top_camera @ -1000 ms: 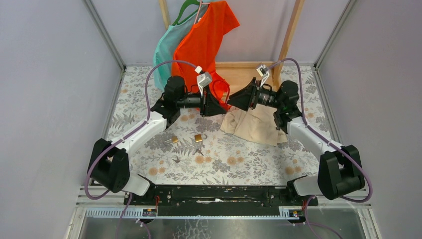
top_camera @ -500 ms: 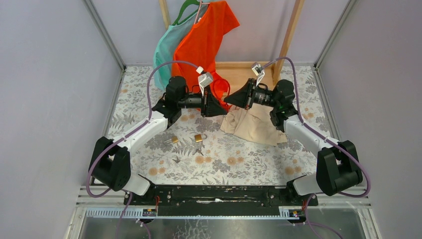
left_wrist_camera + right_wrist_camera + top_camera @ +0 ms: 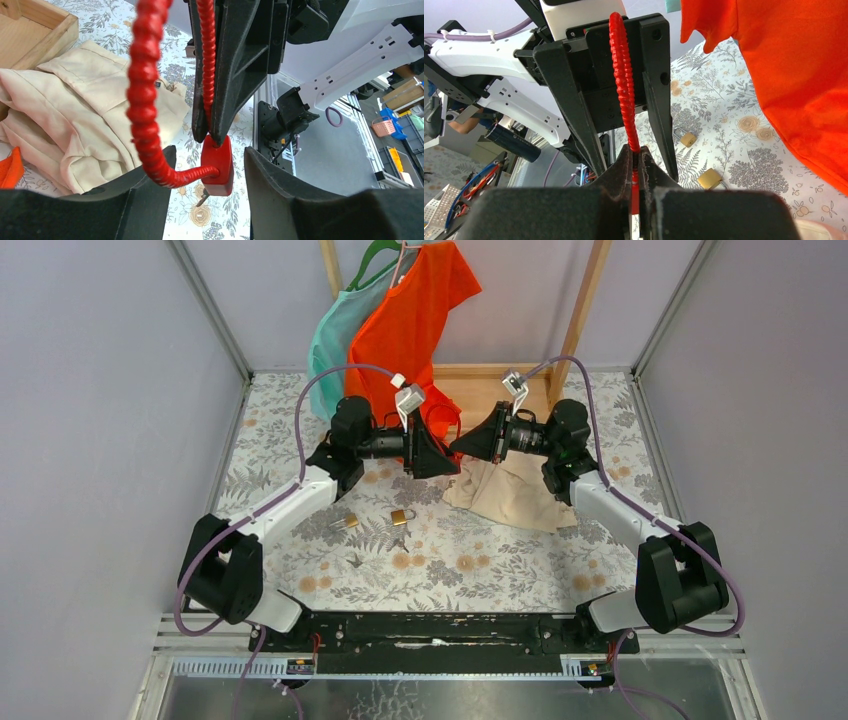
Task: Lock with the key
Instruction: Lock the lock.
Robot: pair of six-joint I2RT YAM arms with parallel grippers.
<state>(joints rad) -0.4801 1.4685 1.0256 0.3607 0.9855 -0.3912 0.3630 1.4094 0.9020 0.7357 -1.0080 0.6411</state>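
- Moving leftward since a second earlier, the right claw [image 3: 635, 154] met the left claw [image 3: 209, 154].
- Right claw pinched the red cable lock [image 3: 218, 169]; left claw gaped wide around it.

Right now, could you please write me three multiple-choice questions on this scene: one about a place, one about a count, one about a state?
1. Where is the red cable lock? A) in the wooden tray B) in the air between the left gripper and the right gripper C) on a hanger
2. How many brass padlocks lie on the table? A) one B) two C) four
3. How is the right gripper? A) shut on the red cable lock B) wide open C) out of view
Answers: 1 B, both wrist views show it there; 2 B, the top view shows two; 3 A, its fingers pinch the cable.
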